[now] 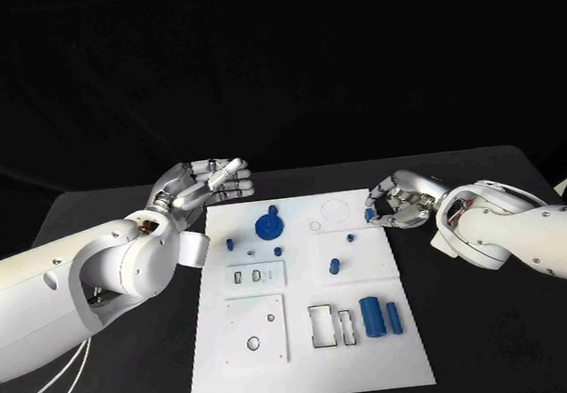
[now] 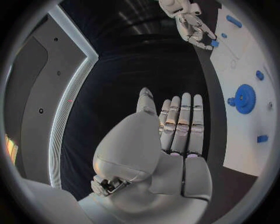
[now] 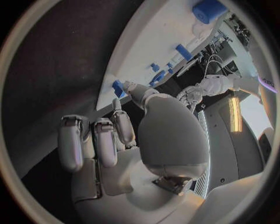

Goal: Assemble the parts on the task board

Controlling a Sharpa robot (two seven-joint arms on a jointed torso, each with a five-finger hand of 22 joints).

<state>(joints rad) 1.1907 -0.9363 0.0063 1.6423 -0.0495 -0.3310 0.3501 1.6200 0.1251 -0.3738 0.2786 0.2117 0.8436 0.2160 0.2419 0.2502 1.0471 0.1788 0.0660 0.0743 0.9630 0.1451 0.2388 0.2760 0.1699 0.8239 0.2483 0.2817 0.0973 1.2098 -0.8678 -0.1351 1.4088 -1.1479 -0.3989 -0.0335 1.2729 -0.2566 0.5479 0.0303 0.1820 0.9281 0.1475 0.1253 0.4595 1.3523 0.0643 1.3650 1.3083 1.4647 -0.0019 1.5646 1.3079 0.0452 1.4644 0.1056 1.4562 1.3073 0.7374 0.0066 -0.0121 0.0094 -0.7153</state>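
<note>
the board (image 1: 308, 364) is lying in the middle of the table (image 1: 488, 326). a gear (image 1: 270, 224) is sitting near the board's far edge, with small pegs (image 1: 277, 251) just before it. two cylinders (image 1: 373, 315) are lying side by side at its near right. the left hand (image 1: 208, 185) is hovering off the board's far left corner, the right hand (image 1: 396, 202) at its far right edge, touching a small part (image 1: 369, 214).
</note>
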